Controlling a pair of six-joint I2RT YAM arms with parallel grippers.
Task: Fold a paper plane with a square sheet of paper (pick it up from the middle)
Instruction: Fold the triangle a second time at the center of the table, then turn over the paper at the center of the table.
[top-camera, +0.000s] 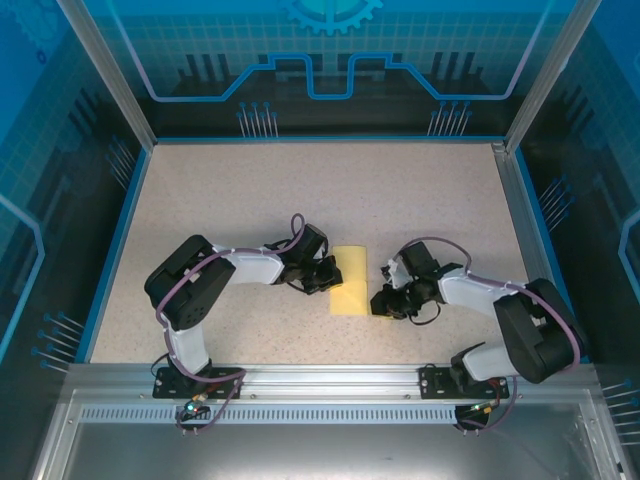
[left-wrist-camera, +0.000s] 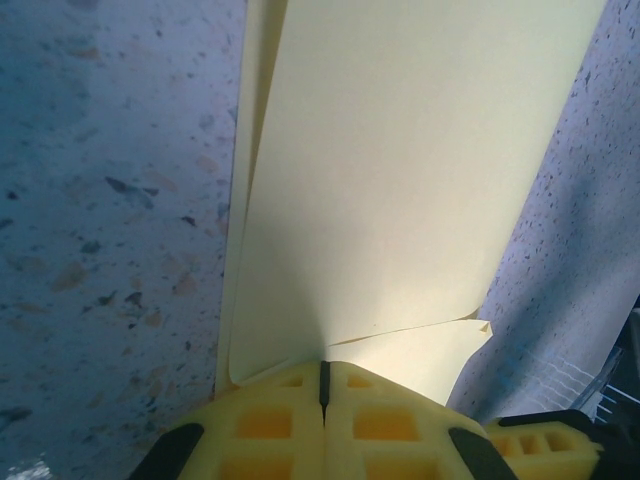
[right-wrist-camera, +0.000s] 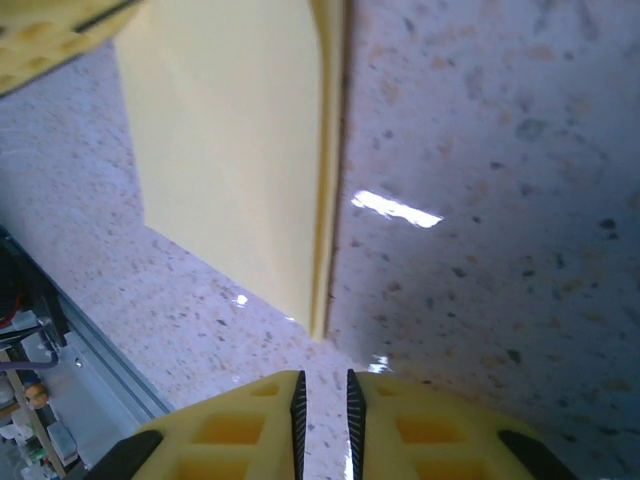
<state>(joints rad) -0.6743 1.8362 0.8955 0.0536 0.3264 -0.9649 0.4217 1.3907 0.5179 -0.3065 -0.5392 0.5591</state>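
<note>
The left arm (top-camera: 250, 265) bends in low to the left side of the sheet of paper (top-camera: 350, 283). The left jaws are pinched tight on that edge. The right arm (top-camera: 470, 290) bends in to the paper's near right corner. The right jaws are a little apart and hold nothing. The corner lies just in front of them. The paper is folded over on the tabletop (top-camera: 300, 190). Beyond the paper there is lots of bare room.

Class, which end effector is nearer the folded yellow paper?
Left. The left end effector is clamped on the folded yellow paper; the right end effector sits just off its opposite side, jaws slightly apart.
</note>
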